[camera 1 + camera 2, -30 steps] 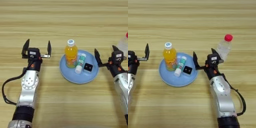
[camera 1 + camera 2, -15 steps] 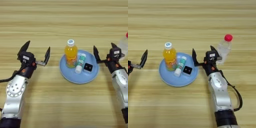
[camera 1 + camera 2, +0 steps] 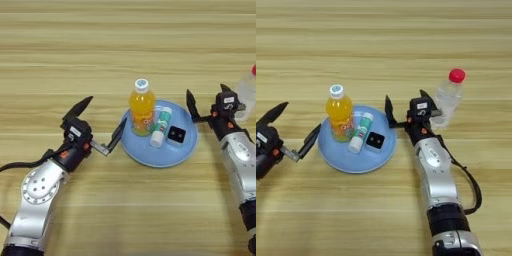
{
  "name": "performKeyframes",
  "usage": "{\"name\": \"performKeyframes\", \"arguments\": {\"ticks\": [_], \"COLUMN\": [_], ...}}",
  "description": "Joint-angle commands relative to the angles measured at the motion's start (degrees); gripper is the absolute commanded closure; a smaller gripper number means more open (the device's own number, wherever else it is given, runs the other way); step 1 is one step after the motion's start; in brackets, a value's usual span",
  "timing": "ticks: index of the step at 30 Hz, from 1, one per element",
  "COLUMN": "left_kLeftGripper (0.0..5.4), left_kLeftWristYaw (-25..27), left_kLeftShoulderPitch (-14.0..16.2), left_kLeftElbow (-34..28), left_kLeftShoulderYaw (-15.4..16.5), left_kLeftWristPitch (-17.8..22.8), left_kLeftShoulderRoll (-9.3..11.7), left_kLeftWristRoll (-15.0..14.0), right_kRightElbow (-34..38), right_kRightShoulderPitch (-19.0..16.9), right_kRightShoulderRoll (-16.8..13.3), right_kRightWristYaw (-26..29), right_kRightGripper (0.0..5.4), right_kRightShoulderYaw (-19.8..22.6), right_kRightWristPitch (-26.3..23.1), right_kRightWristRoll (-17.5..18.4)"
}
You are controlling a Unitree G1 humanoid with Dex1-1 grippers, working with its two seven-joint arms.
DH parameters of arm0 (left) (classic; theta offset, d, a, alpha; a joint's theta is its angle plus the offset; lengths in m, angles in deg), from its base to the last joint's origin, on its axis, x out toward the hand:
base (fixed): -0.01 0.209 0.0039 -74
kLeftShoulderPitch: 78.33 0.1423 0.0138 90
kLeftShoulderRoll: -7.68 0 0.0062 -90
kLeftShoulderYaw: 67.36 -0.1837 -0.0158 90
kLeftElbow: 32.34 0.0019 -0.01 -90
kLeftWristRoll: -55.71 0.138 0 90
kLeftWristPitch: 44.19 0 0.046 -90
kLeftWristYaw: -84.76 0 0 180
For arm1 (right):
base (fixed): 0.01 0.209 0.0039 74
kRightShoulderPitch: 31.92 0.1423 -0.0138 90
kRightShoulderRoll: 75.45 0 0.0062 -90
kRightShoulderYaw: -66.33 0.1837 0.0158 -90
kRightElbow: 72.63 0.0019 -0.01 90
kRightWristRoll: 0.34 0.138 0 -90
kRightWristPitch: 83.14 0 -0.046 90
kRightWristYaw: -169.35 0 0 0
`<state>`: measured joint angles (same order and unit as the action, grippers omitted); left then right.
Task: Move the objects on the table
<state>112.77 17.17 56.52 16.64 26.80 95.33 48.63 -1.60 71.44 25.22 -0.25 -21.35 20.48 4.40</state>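
Matt wood-grain table (image 3: 75, 50), smooth blue plate (image 3: 165, 156), clear plastic bottle (image 3: 448, 97).

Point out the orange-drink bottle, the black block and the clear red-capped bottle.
orange-drink bottle (image 3: 142, 109), left eye view, on its orange body.
black block (image 3: 175, 134), left eye view, on its top face.
clear red-capped bottle (image 3: 447, 99), right eye view, on its clear body.

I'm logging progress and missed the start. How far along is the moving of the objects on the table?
Nothing looks moved yet: the orange-drink bottle, the teal-and-white tube and the black block all sit on the blue plate. In hand: nothing. The left gripper is open at the plate's left rim; the right gripper is open at its right rim, beside a clear red-capped bottle. All lifting remains.
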Motion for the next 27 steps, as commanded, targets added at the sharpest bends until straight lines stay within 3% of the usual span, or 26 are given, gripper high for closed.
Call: {"name": "performKeyframes", "arguments": {"ticks": [1, 14, 27], "left_kLeftGripper": [0.00, 0.00, 0.00], "left_kLeftWristYaw": [1.7, 0.3, 0.2], "left_kLeftShoulderPitch": [-0.6, -4.4, -8.4], "left_kLeftElbow": [2.0, 9.8, 15.1], "left_kLeftShoulderYaw": [-2.9, -4.9, -2.9], "left_kLeftWristPitch": [-0.5, -1.2, -1.9], "left_kLeftShoulderRoll": [-0.5, -2.9, -4.5], "left_kLeftWristRoll": [0.9, 3.5, 1.8], "right_kRightElbow": [-1.5, -2.4, -2.9], "right_kRightShoulderPitch": [1.9, 2.3, 2.2], "right_kRightShoulderRoll": [-0.2, -0.1, 0.4], "right_kRightWristYaw": [0.0, -0.1, -0.5], "right_kRightGripper": [0.02, 0.02, 0.02], "right_kRightShoulderYaw": [0.5, 0.9, 0.6], "right_kRightWristPitch": [1.0, 1.6, 2.1], "right_kRightWristRoll": [-0.1, 0.0, -0.3]}}
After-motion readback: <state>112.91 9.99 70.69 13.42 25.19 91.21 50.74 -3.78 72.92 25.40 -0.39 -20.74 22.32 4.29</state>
